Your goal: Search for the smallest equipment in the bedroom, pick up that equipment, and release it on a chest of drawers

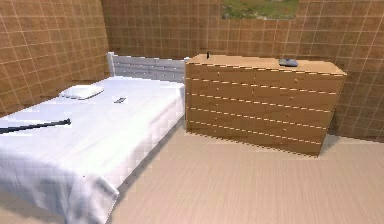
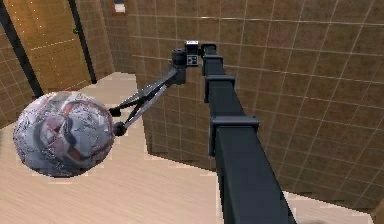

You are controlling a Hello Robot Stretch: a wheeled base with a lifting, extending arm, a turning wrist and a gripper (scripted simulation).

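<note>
Brown-tiled bedroom walls [image 1: 150, 30] back a white bed [image 1: 100, 130] and a wooden chest of drawers [image 1: 260, 100]; the claw [image 2: 115, 120] holds a marbled ball [image 2: 60, 135] clear of the floor [image 2: 150, 190].

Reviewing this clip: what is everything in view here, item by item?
bed: one, white, forward view's left
pillow: one, white, on the bed
bat-like stick: one, dark, bed's left edge
chest of drawers: one, brown wood, beside the bed
small objects: two, one thin and dark, one flat and grey, atop the chest
wall picture: one, greenish, above the chest
door: one, brown, arm side view's left
ball: one, mottled grey-red, hanging at the gripper's fingers
arm: one, dark, arm side view's middle
gripper: one, dark, holding the ball
</note>
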